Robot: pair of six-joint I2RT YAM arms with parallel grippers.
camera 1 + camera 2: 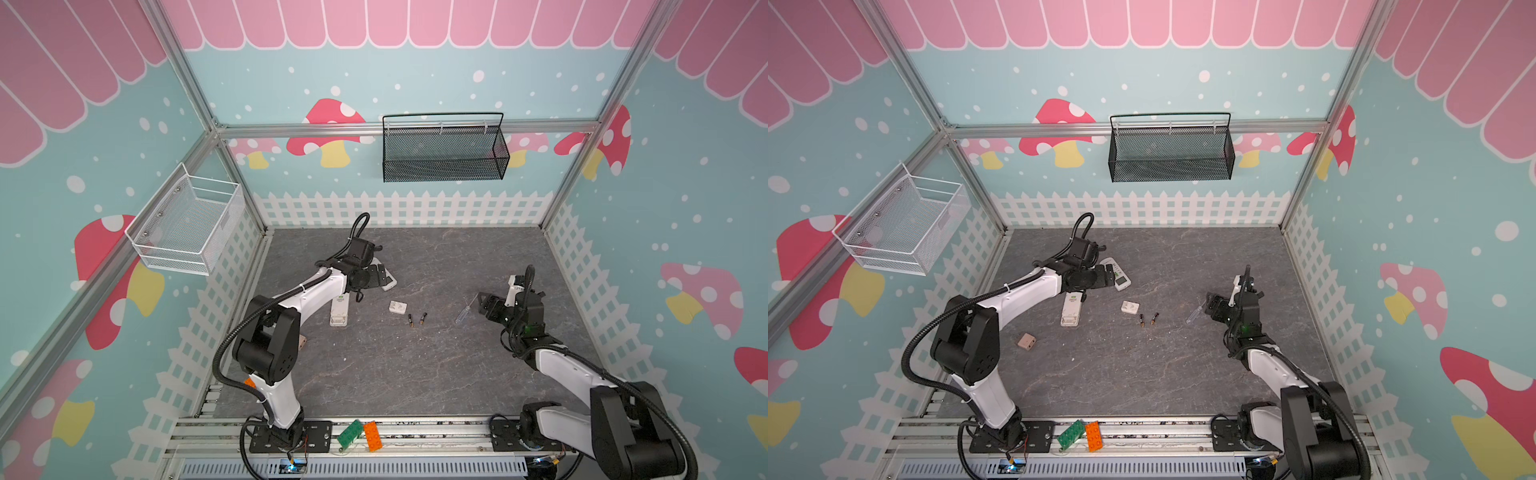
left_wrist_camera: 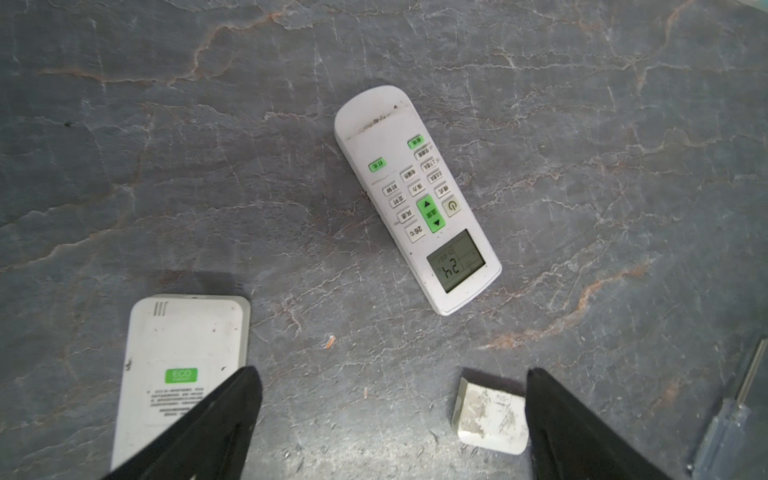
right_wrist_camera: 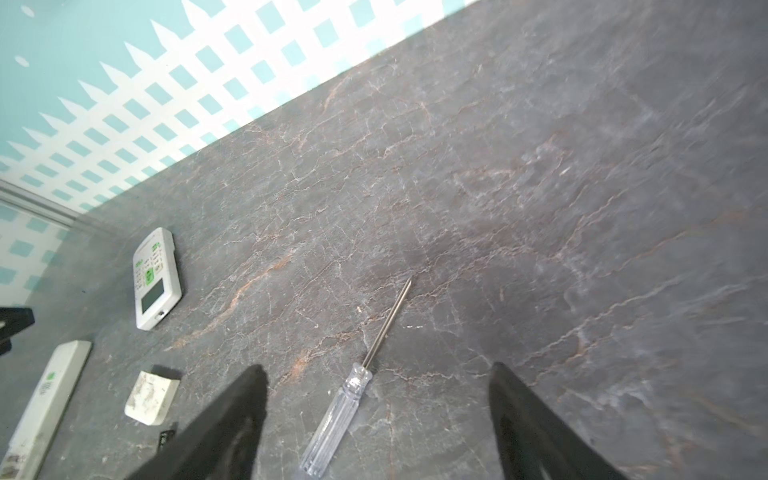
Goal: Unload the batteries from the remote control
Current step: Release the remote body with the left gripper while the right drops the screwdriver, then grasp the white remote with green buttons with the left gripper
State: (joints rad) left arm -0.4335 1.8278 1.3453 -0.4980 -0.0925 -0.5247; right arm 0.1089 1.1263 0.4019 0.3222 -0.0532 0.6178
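Observation:
Two black, gold-banded batteries (image 1: 410,321) (image 1: 423,318) lie loose mid-table in both top views. A white remote control (image 2: 183,374) lies face down with an ECO sticker on its back. A second remote (image 2: 415,199) lies face up with its display lit. My left gripper (image 2: 390,374) hangs open over the table between the face-down remote and a white battery cover (image 2: 490,415), holding nothing. My right gripper (image 3: 376,370) is open too. The clear-handled screwdriver (image 3: 340,415) lies flat on the table between its fingers, untouched.
A small tan piece (image 1: 1026,341) lies on the table by the left arm. Green (image 1: 350,433) and orange (image 1: 372,435) bricks sit on the front rail. A white wire basket (image 1: 187,220) hangs on the left wall and a black mesh basket (image 1: 444,149) on the back wall.

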